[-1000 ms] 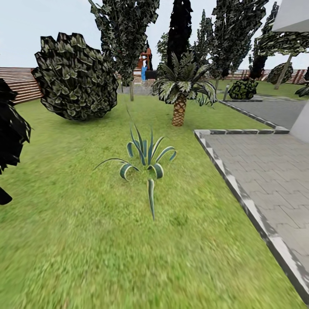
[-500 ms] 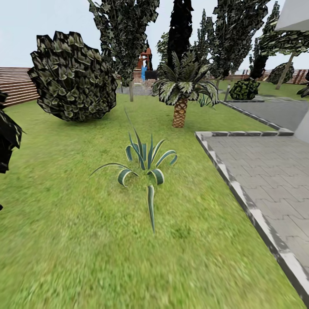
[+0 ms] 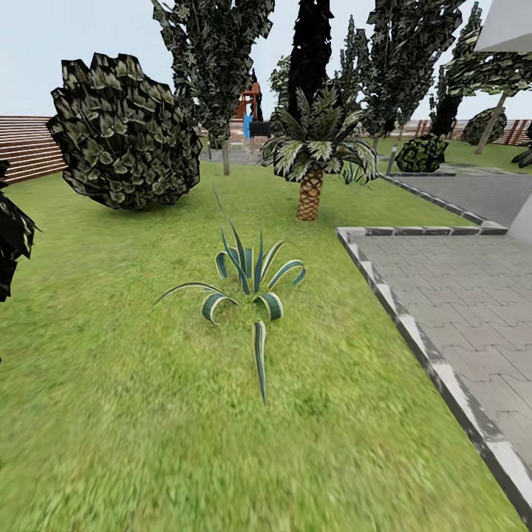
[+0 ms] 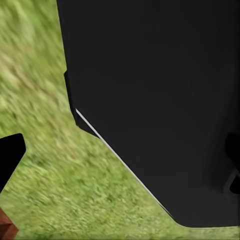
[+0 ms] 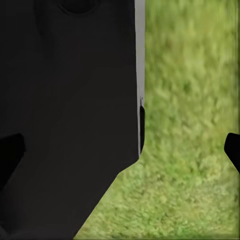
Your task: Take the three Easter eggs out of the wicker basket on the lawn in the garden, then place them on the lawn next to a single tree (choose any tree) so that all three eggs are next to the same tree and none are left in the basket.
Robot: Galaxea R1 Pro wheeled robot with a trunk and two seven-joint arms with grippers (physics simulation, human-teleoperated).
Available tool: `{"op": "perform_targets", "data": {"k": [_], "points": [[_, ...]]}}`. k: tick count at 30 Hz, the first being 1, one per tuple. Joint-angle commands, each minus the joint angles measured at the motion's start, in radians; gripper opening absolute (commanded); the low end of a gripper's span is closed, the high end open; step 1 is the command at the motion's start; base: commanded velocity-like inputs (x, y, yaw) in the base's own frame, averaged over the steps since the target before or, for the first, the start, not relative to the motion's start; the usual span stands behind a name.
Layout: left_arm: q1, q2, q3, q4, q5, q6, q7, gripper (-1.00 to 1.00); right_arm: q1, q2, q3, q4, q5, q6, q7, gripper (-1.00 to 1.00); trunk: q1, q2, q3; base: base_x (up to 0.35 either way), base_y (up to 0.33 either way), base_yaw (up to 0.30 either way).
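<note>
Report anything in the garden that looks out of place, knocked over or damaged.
Nothing stands out. The lawn is unlittered, the striped spiky plant and the small palm stand upright, and the paved area's kerb runs unbroken.

Left wrist view: a broad black body panel [image 4: 160, 100] with a thin pale edge line. One dark fingertip [image 4: 10, 155] juts in at the frame's edge.

Right wrist view: a similar black panel [image 5: 65, 115]; dark fingers [image 5: 232, 150] at both edges, set wide apart. Left spread can't be judged.
</note>
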Motion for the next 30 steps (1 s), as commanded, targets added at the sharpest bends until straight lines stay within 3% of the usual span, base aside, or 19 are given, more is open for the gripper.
{"op": "perform_targets", "data": {"k": [1, 21, 30], "points": [[0.001, 0.0, -0.001, -0.002, -0.001, 0.001, -0.003, 1.0, -0.001, -0.001, 0.002, 0.004, -0.008, -0.004, 0.005, 1.0, 0.0, 0.0, -0.001, 0.0, 0.0, 0.0], [0.001, -0.001, -0.001, -0.002, -0.002, 0.001, -0.003, 1.0, -0.001, 0.002, 0.004, 0.004, -0.008, -0.008, 0.005, 1.0, 0.0, 0.0, -0.001, 0.0, 0.011, 0.061], [0.001, -0.001, -0.002, -0.002, -0.002, 0.002, -0.003, 1.0, -0.001, 0.001, -0.007, 0.004, -0.02, -0.003, 0.011, 1.0, 0.0, 0.0, -0.001, 0.0, 0.0, 0.23]]}}
